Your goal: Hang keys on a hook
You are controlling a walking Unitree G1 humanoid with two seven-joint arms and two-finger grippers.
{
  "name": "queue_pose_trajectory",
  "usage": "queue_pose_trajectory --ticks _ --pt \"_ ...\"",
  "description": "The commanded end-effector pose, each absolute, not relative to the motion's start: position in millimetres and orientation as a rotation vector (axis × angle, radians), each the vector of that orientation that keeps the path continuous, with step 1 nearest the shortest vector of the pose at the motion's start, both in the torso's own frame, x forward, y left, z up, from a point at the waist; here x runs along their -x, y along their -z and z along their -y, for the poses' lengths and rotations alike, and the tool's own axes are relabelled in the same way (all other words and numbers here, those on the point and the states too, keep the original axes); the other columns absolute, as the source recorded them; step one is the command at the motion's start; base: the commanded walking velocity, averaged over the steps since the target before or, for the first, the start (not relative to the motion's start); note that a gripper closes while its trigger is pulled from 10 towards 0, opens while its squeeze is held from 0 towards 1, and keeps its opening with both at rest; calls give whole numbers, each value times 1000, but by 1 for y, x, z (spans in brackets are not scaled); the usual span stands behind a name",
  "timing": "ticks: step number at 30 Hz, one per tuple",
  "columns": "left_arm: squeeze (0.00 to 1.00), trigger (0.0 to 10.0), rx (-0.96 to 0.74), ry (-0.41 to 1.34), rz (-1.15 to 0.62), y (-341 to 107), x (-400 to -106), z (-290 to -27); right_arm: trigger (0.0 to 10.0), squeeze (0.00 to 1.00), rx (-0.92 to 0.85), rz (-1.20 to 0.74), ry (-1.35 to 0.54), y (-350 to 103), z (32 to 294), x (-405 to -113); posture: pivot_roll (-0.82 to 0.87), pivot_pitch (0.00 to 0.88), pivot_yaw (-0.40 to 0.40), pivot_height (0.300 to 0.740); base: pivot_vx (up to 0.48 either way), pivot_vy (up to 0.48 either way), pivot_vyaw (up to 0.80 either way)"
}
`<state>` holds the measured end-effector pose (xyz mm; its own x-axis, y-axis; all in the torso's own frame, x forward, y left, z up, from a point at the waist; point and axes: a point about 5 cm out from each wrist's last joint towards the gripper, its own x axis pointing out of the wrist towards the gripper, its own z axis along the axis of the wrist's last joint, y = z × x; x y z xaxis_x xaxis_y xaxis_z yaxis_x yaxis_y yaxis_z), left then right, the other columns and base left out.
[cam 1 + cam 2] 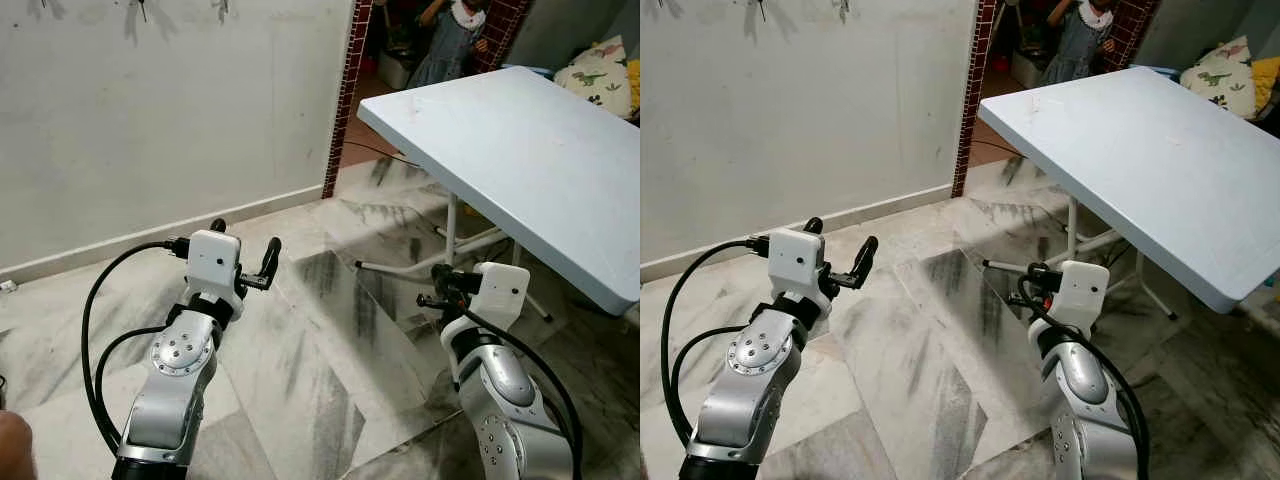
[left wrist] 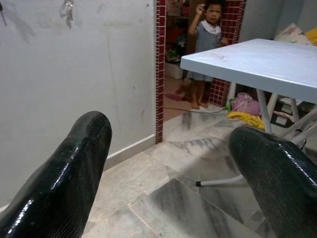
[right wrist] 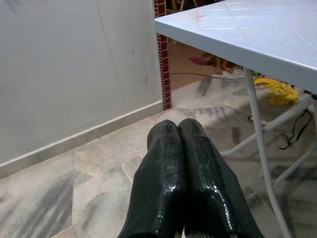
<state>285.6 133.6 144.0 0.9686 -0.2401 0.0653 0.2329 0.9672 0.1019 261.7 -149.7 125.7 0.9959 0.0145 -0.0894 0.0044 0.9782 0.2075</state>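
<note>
keys point(image 2: 68, 8) already hang far left on the wall; left gripper point(image 1: 243, 256) spread, right gripper point(image 3: 185, 163) pressed together; you likely just back away.

A pale blue, square-patterned plastic worktop point(image 1: 520, 150) stands on thin white metal folding legs point(image 1: 452, 240) at the right of the scene, its top bare apart from a few faint marks near the far corner. It rests on a floor of glossy grey-veined marble tiles point(image 1: 330, 330). On the floor beneath the worktop lie a crumpled yellow cloth point(image 2: 249, 117) and a pinkish bundle point(image 2: 243, 103), and a thin black cable point(image 3: 198, 76) runs across the tiles near the red mosaic-tiled doorway pillar point(image 1: 345, 90)
</note>
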Motion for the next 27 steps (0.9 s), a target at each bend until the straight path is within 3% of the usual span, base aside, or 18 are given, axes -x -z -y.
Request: queue_pose_trajectory --ticks 1,27 --pt "0 10000 -93 249 65 -143 -288 -131 10000 0 -207 -100 14 -125 154 -263 131 52 -111 740 0 0 -775" --pt "0 10000 -85 261 60 -143 -286 -129 10000 0 -210 -99 29 -125 157 -262 125 64 -111 740 0 -11 -768"
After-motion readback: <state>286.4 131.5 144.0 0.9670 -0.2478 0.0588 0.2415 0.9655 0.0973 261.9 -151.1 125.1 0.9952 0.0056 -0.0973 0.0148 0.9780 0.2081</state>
